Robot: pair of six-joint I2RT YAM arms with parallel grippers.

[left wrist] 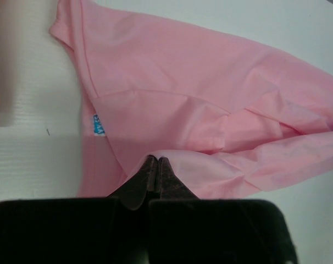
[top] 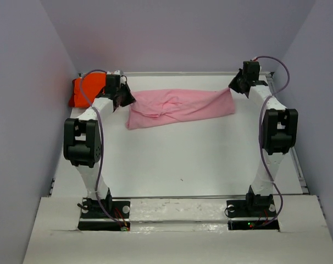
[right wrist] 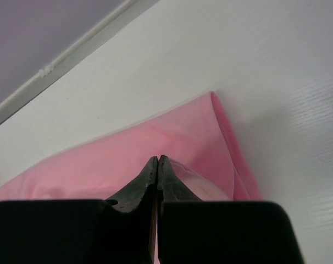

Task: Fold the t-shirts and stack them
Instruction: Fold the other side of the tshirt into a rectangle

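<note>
One orange t-shirt point(top: 78, 94) lies left of pink t-shirt point(top: 177, 107).

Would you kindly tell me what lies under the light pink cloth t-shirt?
Around the light pink cloth t-shirt only the white table shows; anything beneath its folds is covered.

Only a blue tag point(left wrist: 99, 125) on the pink t-shirt point(left wrist: 199, 82), its print unreadable.
</note>
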